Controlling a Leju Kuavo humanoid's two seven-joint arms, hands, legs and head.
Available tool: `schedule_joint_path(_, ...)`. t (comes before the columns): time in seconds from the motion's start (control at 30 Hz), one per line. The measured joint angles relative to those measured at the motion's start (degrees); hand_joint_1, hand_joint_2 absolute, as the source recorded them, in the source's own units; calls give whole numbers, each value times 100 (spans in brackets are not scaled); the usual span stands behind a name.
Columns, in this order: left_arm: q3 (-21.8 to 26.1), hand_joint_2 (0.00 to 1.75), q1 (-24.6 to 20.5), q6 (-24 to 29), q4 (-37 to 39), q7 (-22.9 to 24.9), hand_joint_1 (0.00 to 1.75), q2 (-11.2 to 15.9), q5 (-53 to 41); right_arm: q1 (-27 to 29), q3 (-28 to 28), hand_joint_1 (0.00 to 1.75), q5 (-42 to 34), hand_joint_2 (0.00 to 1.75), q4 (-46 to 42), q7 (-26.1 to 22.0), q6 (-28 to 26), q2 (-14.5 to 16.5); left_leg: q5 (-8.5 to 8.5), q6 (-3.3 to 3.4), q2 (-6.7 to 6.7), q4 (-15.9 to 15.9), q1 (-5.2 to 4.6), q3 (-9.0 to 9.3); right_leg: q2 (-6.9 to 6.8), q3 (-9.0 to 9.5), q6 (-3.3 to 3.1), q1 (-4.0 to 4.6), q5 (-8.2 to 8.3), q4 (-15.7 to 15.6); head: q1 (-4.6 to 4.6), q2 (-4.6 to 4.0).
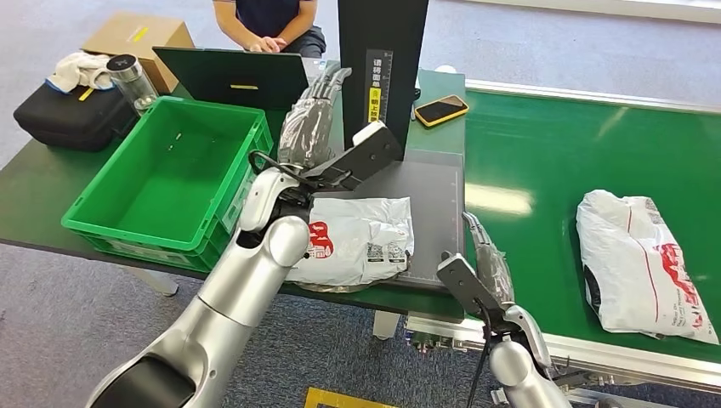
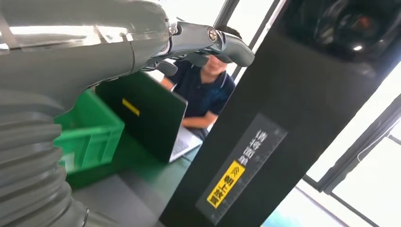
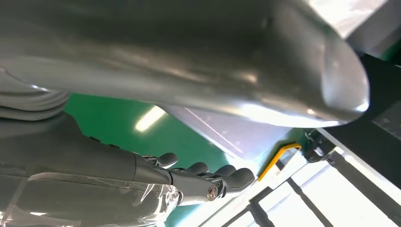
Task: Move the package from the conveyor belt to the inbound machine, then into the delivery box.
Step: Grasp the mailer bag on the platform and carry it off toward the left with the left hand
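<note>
A white package [image 1: 361, 240] with red print lies flat on the grey pad [image 1: 434, 191] of the inbound machine, at the foot of its black upright column [image 1: 381, 59]. The left robot hand [image 1: 311, 119] is raised just beside that column on the green-box side, fingers stretched out straight and holding nothing — it hangs above the package, not touching it. The right robot hand [image 1: 486, 255] sits at the pad's near corner on the belt side, fingers extended and slightly apart, empty as well; from its wrist camera the fingers [image 3: 208, 177] look loosely fanned.

A second white package [image 1: 639, 265] lies on the green conveyor belt [image 1: 536, 161], well apart from the column. The green box [image 1: 166, 178] stands on the tabletop [image 1: 34, 200] on the column's other side, close by. Behind the box is an open laptop [image 1: 234, 78] with a person [image 1: 270, 21] seated at it, and a phone [image 1: 441, 110] in a yellow case lies just beside the column's base.
</note>
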Motion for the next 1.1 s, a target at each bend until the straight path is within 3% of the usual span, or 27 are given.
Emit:
schedule_joint_path(0.23,-592,175,-269,-1691,-111,456,0,316,-19,306,-155,0,182,0,-184,103,-22,22,1,0,-2,0,0,1,-3,1,0,-1,1,0,0,1)
schedule_joint_path(0.47,-1153,175,-484,-1787,625,369,0,339,-6,324,-233,0,255,0,-234,104,23,117,2,1,-1,1,-1,2,-2,1,0,-1,1,0,0,1)
schedule_joint_path(1.1,-1550,175,-597,-2008,1270,414,0,328,-99,324,-262,0,292,0,-234,103,87,157,2,1,-1,0,-1,2,-3,0,0,-1,0,0,0,1)
